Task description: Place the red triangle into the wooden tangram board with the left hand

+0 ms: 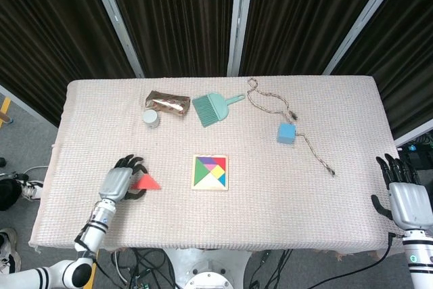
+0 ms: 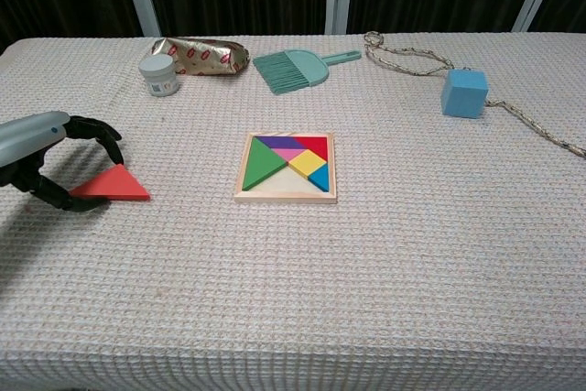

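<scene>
Only one loose red triangle [image 2: 113, 185] and one tangram board [image 2: 286, 168] show.

Red triangle [image 2: 113, 186]: flat on the woven cloth, left of the board, well apart. Wooden tangram board [image 2: 286, 167]: square, light frame, coloured pieces inside, bare gap at lower middle

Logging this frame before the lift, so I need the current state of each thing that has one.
red triangle: on the cloth, left robot hand curled around its left end
wooden tangram board: flat, bottom slot empty
white jar: upright, lid on
right robot hand: off the table edge, holding nothing
</scene>
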{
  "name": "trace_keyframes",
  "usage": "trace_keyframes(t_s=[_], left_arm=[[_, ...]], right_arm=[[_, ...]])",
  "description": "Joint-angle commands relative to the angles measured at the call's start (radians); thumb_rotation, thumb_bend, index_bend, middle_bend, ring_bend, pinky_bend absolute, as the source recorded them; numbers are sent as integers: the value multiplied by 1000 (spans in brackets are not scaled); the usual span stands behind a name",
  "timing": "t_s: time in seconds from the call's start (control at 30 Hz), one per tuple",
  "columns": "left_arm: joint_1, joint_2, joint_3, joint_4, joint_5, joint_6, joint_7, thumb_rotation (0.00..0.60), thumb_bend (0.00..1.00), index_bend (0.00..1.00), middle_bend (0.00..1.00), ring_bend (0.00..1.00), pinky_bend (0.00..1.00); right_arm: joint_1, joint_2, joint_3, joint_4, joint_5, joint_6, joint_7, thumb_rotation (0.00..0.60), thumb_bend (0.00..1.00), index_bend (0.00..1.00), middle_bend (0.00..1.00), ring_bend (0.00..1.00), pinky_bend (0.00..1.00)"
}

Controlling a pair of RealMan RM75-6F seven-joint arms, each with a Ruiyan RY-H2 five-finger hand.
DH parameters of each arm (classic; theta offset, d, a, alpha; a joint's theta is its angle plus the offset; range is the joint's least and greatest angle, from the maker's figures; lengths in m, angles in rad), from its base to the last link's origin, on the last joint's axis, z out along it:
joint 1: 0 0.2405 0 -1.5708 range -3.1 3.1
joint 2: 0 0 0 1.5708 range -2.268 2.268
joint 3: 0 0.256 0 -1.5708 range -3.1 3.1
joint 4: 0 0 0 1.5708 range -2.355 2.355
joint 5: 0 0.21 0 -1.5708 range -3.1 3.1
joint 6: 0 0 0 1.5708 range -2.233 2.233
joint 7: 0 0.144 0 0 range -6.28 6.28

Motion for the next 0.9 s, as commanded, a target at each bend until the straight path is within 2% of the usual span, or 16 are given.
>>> trace_keyframes(t_s=[0.03, 0.33, 0.57, 0.9], left_arm=[[-2, 5, -3, -14, 4, 4, 0, 600, 256, 381, 143, 13, 105], [-54, -9, -43, -103, -49, -7, 109, 600, 255, 381, 143, 13, 105], [-111, -81, -87, -152, -155, -5, 218, 600, 254, 381, 143, 14, 104], [-188, -198, -139, -156, -306, 24, 323, 600, 259, 383, 147, 13, 98]], right_arm=[[0, 0, 1, -1, 0, 1, 0, 600, 264, 0, 0, 0, 0], [-8, 1, 4, -2, -17, 26, 26, 600, 263, 0, 0, 0, 0], [-19, 14, 8, 15, -32, 51, 67, 600, 264, 0, 0, 0, 0], [-23, 15, 11, 21, -34, 58, 80, 600, 263, 0, 0, 0, 0]])
